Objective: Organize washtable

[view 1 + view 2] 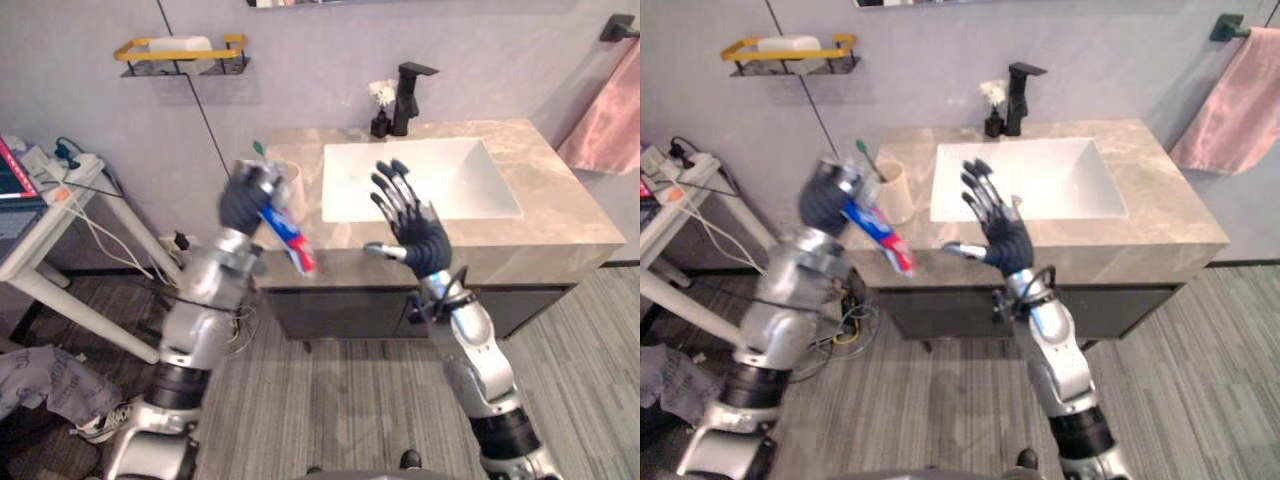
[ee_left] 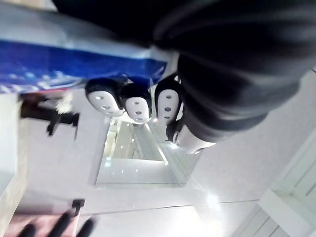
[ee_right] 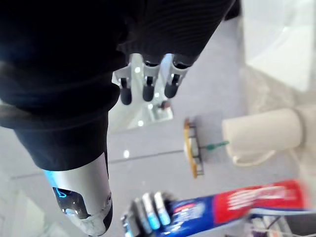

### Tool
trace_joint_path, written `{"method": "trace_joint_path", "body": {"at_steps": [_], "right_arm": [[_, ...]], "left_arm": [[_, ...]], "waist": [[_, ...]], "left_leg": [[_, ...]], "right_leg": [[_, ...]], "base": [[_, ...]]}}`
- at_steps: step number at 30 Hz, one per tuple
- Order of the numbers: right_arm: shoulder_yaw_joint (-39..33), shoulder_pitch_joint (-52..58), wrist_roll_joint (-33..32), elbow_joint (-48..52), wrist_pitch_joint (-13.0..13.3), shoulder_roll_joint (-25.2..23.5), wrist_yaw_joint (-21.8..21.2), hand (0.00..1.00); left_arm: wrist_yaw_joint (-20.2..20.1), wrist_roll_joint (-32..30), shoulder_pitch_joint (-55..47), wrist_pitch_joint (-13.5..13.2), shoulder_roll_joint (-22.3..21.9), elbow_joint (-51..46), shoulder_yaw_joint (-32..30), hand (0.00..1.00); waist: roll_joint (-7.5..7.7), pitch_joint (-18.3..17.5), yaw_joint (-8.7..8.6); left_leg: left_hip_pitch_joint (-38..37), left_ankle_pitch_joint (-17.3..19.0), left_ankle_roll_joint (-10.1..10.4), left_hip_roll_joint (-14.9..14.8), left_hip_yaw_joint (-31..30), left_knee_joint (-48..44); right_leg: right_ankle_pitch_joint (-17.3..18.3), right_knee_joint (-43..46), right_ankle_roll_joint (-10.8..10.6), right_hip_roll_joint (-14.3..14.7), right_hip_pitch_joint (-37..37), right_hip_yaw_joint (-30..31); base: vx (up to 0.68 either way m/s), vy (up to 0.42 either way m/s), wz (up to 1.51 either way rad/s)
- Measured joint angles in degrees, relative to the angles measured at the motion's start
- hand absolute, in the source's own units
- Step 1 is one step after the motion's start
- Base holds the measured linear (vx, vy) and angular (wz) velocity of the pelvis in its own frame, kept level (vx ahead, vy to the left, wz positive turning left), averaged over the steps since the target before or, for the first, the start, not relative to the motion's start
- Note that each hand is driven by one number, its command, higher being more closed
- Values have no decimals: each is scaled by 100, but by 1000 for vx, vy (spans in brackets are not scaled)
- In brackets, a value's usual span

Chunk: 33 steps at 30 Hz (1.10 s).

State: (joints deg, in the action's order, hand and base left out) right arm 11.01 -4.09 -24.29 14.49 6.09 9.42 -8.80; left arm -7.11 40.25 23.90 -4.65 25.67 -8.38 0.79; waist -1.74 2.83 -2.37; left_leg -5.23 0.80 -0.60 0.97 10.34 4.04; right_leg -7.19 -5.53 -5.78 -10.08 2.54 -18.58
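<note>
My left hand point(image 1: 246, 203) is raised at the left end of the washtable point(image 1: 545, 225), shut on a blue, white and red toothpaste tube point(image 1: 288, 238) that slants down toward the counter's front edge. Its curled fingers point(image 2: 138, 102) wrap the tube point(image 2: 74, 64) in the left wrist view. Just behind the hand stands a beige cup point(image 1: 894, 190) with a green toothbrush point(image 1: 866, 152) in it. My right hand point(image 1: 410, 218) is held up open, fingers point(image 3: 147, 85) spread, over the front of the counter by the white sink point(image 1: 450, 175). The right wrist view shows the tube point(image 3: 237, 205) and cup point(image 3: 261, 131).
A black faucet point(image 1: 408, 95) and a small dark vase with white flowers point(image 1: 381, 112) stand behind the sink. A pink towel point(image 1: 608, 120) hangs at the right. A yellow wall shelf point(image 1: 180, 52) holds soap. A white side table point(image 1: 45, 225) with cables stands at the left.
</note>
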Motion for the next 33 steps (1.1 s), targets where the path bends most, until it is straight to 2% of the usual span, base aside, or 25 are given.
{"method": "trace_joint_path", "body": {"at_steps": [2, 4, 6, 10, 14, 22, 25, 33], "right_arm": [[30, 480, -47, 0, -29, 78, -93, 0], [107, 1134, -218, 0, -55, 80, -295, 0], [271, 1567, -230, -1, -162, 55, -503, 0], [571, 2042, -449, -2, -249, -48, -705, 0], [829, 2267, -669, -26, -284, -118, -906, 0], [968, 2482, -722, -418, -333, -219, -1101, 0], [909, 2492, -712, -488, -372, -215, -1103, 0], [611, 2708, -602, -621, -392, -158, -1118, 0]], "left_arm": [[11, 3, 292, -134, 428, 9, -295, 100], [34, 18, 879, -352, 1108, 247, -430, 100], [112, 80, 1369, -483, 1579, 559, -534, 100], [200, 276, 2148, -699, 2108, 884, -474, 100], [248, 321, 2883, -872, 2595, 1178, -50, 100], [261, 427, 4118, -974, 3113, 2109, 898, 100], [266, 440, 4480, -974, 3129, 2365, 1078, 100], [261, 524, 4975, -1049, 3133, 2757, 1377, 100]], "waist": [[10, -1, 4], [39, -15, 28], [57, -22, 0], [89, -41, -24], [93, -44, -38], [67, -40, -212], [8, -16, -297], [-189, 65, -338]], "left_leg": [[8, 1, 1, -1, 6, 3], [60, 0, 1, 1, 20, 0], [64, 0, 1, 3, 29, 1], [151, 0, 1, 11, 36, -7], [266, -5, 4, 11, 19, -25], [515, -10, 4, 11, 3, -88], [552, -10, 4, 9, 39, -89], [684, -9, 5, -7, 85, -103]], "right_leg": [[1, 0, 1, 1, -13, 25], [0, 0, 1, 0, -70, 58], [1, 0, 1, -1, -79, 67], [1, 0, 2, -8, -163, 77], [2, 0, 3, -9, -264, 65], [15, 21, 24, -16, -481, 28], [15, 25, 24, -14, -541, 67], [14, 18, 23, -1, -693, 143]], "base": [[0, 0, 0], [-9, -7, -2], [0, 0, 0], [0, 0, 0], [-9, -14, 2], [-3, -8, 2], [3, -24, -6], [-5, -24, -4]]}}
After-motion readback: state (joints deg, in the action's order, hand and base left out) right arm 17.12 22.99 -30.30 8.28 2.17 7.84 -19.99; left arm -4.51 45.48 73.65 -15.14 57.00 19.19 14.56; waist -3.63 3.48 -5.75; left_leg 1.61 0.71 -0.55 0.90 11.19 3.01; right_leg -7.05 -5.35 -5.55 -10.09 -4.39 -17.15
